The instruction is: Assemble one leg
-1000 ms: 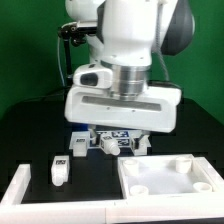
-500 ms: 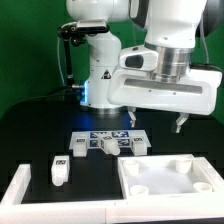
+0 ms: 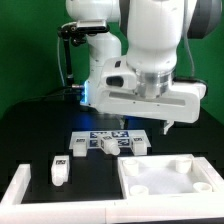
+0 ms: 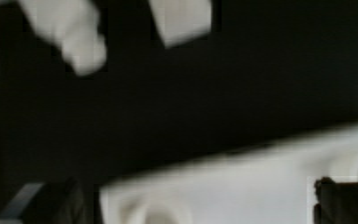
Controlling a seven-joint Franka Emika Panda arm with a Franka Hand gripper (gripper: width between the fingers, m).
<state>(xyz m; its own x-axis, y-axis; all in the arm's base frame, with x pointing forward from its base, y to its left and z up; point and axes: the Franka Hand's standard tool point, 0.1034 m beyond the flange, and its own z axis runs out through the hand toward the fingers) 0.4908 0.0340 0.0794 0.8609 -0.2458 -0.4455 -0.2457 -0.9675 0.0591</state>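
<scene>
The gripper (image 3: 144,127) hangs in the air, its fingers (image 3: 167,127) spread wide with nothing between them. Just beneath it a row of legs (image 3: 107,146) lies by the marker board (image 3: 97,133). The white tabletop (image 3: 170,179) sits lower, nearer the camera, and a lone leg (image 3: 60,171) lies well off toward the exterior view's left.

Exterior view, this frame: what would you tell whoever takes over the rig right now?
Gripper: open, empty, hangs above the table.
Tabletop: lies flat at the exterior view's front right, no leg in it.
Lone leg: apart, toward the exterior view's left.
Other legs: in a row beside the marker board.
Done: nothing fitted yet.
Left: grasp a leg and fit it to the tabletop.
</scene>
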